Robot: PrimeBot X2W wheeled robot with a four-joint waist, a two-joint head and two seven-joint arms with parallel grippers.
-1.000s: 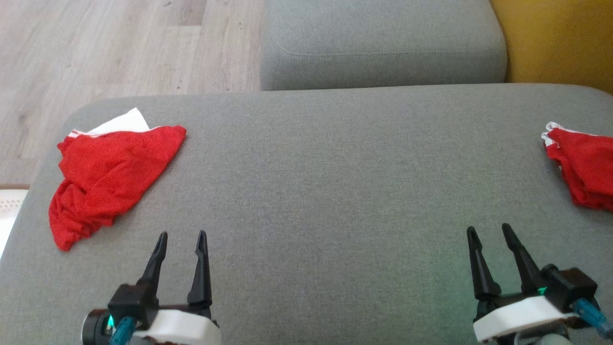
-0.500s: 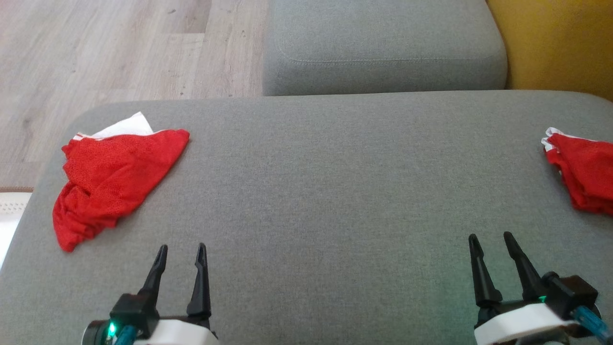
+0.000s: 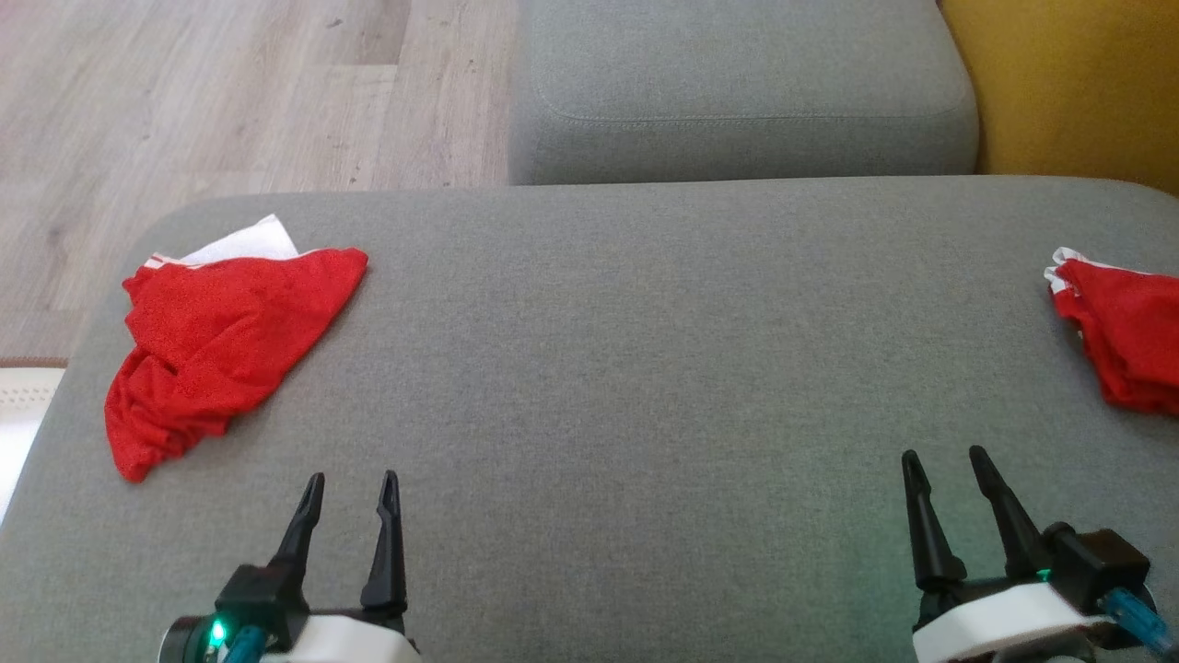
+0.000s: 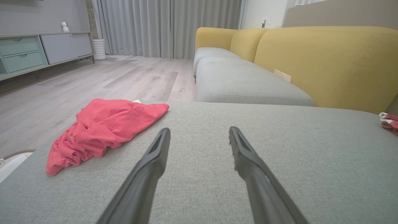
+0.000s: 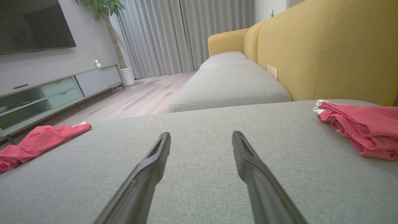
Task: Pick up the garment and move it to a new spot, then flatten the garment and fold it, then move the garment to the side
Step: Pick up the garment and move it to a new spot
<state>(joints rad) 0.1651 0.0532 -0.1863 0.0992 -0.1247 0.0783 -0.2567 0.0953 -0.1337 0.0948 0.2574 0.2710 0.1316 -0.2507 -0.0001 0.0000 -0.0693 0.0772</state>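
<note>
A crumpled red garment (image 3: 207, 341) with a white edge lies at the far left of the grey sofa cushion (image 3: 645, 368); it shows in the left wrist view (image 4: 99, 130) and the right wrist view (image 5: 34, 141) too. My left gripper (image 3: 350, 481) hovers open near the cushion's front, just right of and below that garment, nothing between its fingers. My right gripper (image 3: 944, 457) stands open at the lower right, also empty. A second red garment (image 3: 1119, 336), folded into a stack, rests at the cushion's right edge (image 5: 360, 130).
Beyond the cushion sits another grey seat cushion (image 3: 737, 92) against the yellow sofa back (image 3: 1068, 83). Wooden floor (image 3: 184, 101) lies to the far left, with a white object (image 3: 18, 405) at the cushion's left edge. A TV cabinet (image 5: 56, 93) stands across the room.
The whole head picture has shifted slightly down and right, so the camera moved. Both grippers stay open and the garments lie where they were.
</note>
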